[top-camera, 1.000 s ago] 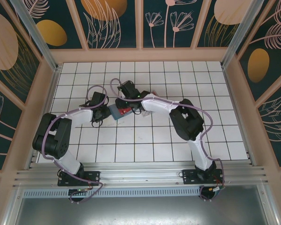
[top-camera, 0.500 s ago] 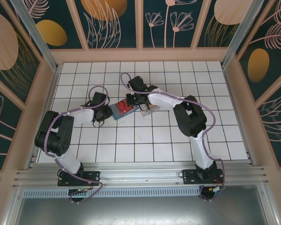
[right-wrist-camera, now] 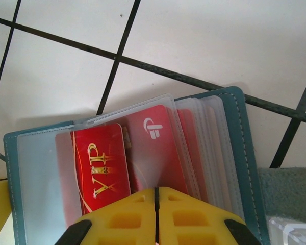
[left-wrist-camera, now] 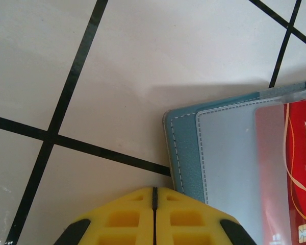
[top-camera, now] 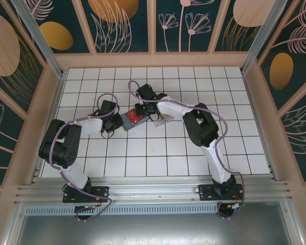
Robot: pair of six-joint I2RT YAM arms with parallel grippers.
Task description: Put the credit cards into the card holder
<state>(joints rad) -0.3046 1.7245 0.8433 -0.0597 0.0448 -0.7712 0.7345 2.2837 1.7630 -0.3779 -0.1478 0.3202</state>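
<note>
Plastic sleeves fan out of the card holder (right-wrist-camera: 242,153), which lies open on the tiled surface (top-camera: 158,153) between the two arms. Inside it, a red VIP card (right-wrist-camera: 99,166) sits in the front clear sleeve (right-wrist-camera: 41,173). A second red card (right-wrist-camera: 155,143) with a white logo sits in the sleeve behind.

The left end effector (left-wrist-camera: 154,191) has its yellow fingers pressed together with nothing between them. Its tip is right at the holder's outer stitched corner; whether it bears down on the cover I cannot tell. The right end effector (right-wrist-camera: 156,191) is likewise closed up tight on nothing, poised over the sleeves on the holder's opposite side.

To my eye the cards are light, stiff and slick, and thin enough to lie nearly flush on tile. A short edge that overhangs or pokes out of a sleeve looks the best place to pinch. The holder itself looks soft-covered and light, likely to slide or flop shut unless one arm pins its cover near the stitched border. The sleeves are floppy and glossy, so a card's corner could catch on a sleeve mouth rather than slip in.

Room is tight just beside the holder. A clear tray (right-wrist-camera: 296,229) sits near its right side, touching or not I cannot tell, and the right wrist crowds it. On the holder's near and far sides the tiles lie open.
</note>
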